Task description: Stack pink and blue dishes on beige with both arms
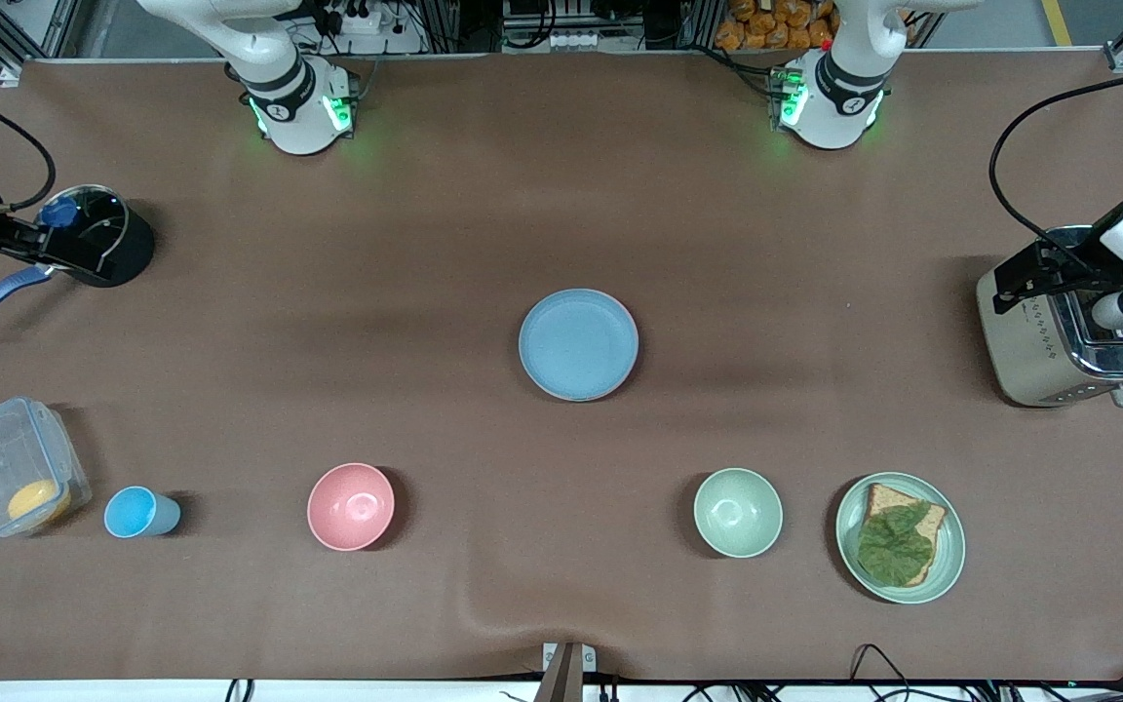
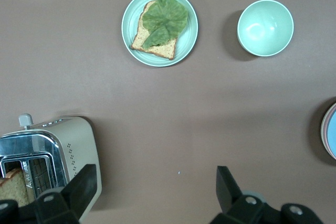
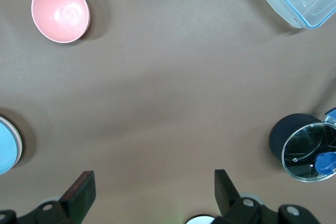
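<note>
The light blue plate (image 1: 578, 343) lies flat at the middle of the table, on top of a stack. A thin pinkish rim (image 2: 324, 136) shows under its edge in the left wrist view, and layered rims (image 3: 19, 145) show in the right wrist view. The pink and beige plates are otherwise hidden beneath it. My left gripper (image 1: 1049, 273) (image 2: 155, 182) hangs open over the toaster at the left arm's end, holding nothing. My right gripper (image 1: 30, 249) (image 3: 152, 182) hangs open beside the black pot at the right arm's end, also holding nothing.
A toaster (image 1: 1059, 331) and a black pot with a glass lid (image 1: 98, 234) stand at the table's two ends. Nearer the camera stand a green plate with bread and lettuce (image 1: 900, 536), a green bowl (image 1: 738, 512), a pink bowl (image 1: 351, 506), a blue cup (image 1: 137, 512) and a clear container (image 1: 11, 478).
</note>
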You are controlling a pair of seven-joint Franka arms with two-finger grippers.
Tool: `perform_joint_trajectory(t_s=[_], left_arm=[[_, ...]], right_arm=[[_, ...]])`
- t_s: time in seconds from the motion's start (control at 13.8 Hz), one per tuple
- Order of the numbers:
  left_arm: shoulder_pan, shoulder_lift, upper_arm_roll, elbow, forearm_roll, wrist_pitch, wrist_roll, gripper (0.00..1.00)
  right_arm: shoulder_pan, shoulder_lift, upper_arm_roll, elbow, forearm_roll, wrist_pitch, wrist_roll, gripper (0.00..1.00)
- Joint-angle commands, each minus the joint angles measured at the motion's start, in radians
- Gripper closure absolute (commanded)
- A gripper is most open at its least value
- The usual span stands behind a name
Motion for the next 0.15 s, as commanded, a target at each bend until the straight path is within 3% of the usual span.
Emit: perform_joint_trajectory(t_s=[0.0,0.07], left_arm=[[-0.006,0.005,0.002,0.019,0.017,-0.014,-0.004,0.0],[-0.008,0.005,0.002,0.019,0.017,-0.014,-0.005,0.0]], right_arm=[[-0.017,0.007,0.015,0.016,-0.018,-0.008,-0.001,0.0],[-0.017,0.007,0.015,0.016,-0.018,-0.008,-0.001,0.0]])
